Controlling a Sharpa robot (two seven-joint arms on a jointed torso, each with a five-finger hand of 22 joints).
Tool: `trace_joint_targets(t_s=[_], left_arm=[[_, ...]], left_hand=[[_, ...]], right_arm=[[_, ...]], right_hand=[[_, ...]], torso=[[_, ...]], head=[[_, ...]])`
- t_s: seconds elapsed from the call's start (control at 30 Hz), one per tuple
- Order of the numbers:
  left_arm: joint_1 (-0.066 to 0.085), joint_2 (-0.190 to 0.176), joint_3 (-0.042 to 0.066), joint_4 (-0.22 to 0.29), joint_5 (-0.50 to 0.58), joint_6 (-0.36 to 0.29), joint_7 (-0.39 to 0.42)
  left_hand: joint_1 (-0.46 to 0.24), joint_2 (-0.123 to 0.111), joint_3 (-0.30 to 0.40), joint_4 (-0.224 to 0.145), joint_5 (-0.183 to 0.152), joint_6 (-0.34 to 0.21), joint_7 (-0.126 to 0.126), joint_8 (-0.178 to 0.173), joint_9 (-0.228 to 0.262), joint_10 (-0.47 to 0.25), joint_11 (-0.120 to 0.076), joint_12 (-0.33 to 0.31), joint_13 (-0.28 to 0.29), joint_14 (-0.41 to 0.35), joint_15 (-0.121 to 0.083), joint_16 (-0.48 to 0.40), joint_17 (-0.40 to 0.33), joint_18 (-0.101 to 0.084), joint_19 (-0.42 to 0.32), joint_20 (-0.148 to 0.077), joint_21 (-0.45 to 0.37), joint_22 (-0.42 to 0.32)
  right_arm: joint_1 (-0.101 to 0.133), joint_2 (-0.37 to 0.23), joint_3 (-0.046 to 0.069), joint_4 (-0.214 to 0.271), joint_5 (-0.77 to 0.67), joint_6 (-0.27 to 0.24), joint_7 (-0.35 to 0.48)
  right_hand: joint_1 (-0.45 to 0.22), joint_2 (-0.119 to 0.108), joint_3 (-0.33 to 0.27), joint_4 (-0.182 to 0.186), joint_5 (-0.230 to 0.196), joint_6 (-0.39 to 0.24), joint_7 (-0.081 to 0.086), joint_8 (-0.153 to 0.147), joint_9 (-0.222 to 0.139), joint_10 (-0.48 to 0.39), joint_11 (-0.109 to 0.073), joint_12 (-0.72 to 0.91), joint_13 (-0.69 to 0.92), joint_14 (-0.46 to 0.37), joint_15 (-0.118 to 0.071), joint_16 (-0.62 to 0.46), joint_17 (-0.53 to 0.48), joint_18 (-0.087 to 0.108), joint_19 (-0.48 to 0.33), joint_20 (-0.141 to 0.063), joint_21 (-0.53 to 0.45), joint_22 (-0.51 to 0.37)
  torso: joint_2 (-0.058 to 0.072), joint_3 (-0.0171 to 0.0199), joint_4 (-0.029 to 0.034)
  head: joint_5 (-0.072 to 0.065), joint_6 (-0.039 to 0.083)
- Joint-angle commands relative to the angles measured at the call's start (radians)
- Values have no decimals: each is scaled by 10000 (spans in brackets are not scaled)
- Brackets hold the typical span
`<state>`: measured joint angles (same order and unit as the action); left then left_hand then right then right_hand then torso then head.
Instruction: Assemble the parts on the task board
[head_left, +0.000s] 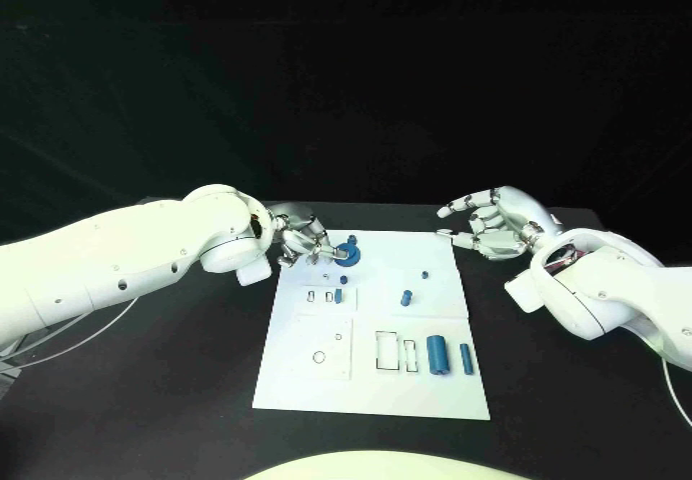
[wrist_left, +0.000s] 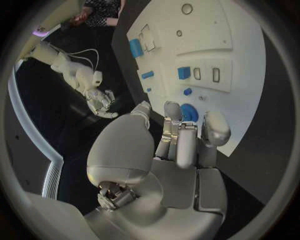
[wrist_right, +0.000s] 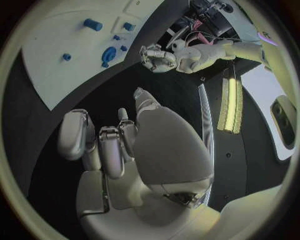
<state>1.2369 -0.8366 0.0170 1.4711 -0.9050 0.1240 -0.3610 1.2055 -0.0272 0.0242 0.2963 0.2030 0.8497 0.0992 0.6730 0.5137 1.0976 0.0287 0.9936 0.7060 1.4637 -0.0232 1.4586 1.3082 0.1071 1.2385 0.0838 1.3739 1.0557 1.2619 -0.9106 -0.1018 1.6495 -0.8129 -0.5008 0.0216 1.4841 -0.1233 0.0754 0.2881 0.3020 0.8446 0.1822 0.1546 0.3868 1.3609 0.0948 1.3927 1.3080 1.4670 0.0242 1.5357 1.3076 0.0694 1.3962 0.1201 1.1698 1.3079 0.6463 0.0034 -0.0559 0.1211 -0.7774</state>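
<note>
The white task board (head_left: 378, 385) lies in the middle of the black table. A round blue part (head_left: 348, 257) stands near its far left corner. My left hand (head_left: 303, 238) hovers at that corner, holding nothing, one fingertip over the round blue part (wrist_left: 189, 113). Two small blue parts (head_left: 424, 272) (head_left: 407, 297) lie mid-board. A thick blue cylinder (head_left: 436, 354) and a thinner one (head_left: 466, 358) lie near the board's right edge. My right hand (head_left: 498, 225) hangs over bare table past the board's far right corner, fingers apart and empty; its own wrist view shows its fingers (wrist_right: 109, 145) loosely curved.
Outlined slots (head_left: 391, 352) and small holes (head_left: 319, 356) mark the board's near half. Another small blue piece (head_left: 330, 296) sits in a slot on the left side. Black table surrounds the board on all sides.
</note>
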Motion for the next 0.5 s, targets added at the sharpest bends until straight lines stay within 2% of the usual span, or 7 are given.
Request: trace_joint_targets(t_s=[0.03,0.1,0.17,0.23,0.5], left_arm=[[92,219,-48,-103,-1377,1314,-1201],[141,393,-106,-206,-1513,1430,-1297],[172,509,-151,-289,-1578,1502,-1349],[215,688,-228,-428,-1689,1613,-1417],[260,1103,-410,-778,-1600,1953,-1550]], left_hand=[[-92,10,-80,-4,-47,-32,-12,44,68,-4,-7,40,26,276,-63,29,839,-56,47,-32,51,4],[-149,23,-125,-3,-75,-54,-14,72,119,-11,-7,63,52,277,-63,35,844,-59,54,-34,58,21],[-172,26,-146,-3,-86,-65,-13,84,140,-21,-6,65,52,277,-62,38,847,-60,56,-34,61,26],[-214,34,-178,-2,-103,-80,-12,100,172,-28,-5,78,66,275,-61,39,845,-64,65,-34,68,45],[-335,72,-289,-5,-175,-161,4,134,274,-141,11,30,-7,238,-49,8,786,-57,27,-28,53,9]], right_arm=[[31,-34,3,-148,956,144,330],[47,-53,4,-230,1001,148,310],[55,-62,4,-267,1022,151,298],[64,-69,4,-304,1028,165,272],[73,-62,4,-376,1023,230,190]], right_hand=[[-40,7,55,-11,80,-51,-14,41,-19,-88,1,-51,206,762,-62,-57,1593,184,-105,-2,-71,100],[-38,4,57,-12,84,-54,-14,41,-20,-92,1,-54,201,761,-62,-58,1591,184,-105,-2,-73,99],[-28,-13,63,-20,98,-68,-13,42,-25,-100,1,-60,193,758,-62,-65,1578,185,-109,-2,-87,92],[-21,-25,68,-25,104,-77,-12,43,-28,-96,1,-57,197,756,-62,-68,1571,189,-116,-3,-106,81],[-1,-52,78,-36,113,-98,-10,44,-35,-121,3,-77,171,748,-62,-83,1539,196,-130,-4,-145,59]], torso=[[-15,25,-10],[-15,17,-15],[-16,24,-17],[-8,7,-2],[4,-19,16]], head=[[24,-44],[36,-47],[42,-52],[20,-69],[-12,-109]])
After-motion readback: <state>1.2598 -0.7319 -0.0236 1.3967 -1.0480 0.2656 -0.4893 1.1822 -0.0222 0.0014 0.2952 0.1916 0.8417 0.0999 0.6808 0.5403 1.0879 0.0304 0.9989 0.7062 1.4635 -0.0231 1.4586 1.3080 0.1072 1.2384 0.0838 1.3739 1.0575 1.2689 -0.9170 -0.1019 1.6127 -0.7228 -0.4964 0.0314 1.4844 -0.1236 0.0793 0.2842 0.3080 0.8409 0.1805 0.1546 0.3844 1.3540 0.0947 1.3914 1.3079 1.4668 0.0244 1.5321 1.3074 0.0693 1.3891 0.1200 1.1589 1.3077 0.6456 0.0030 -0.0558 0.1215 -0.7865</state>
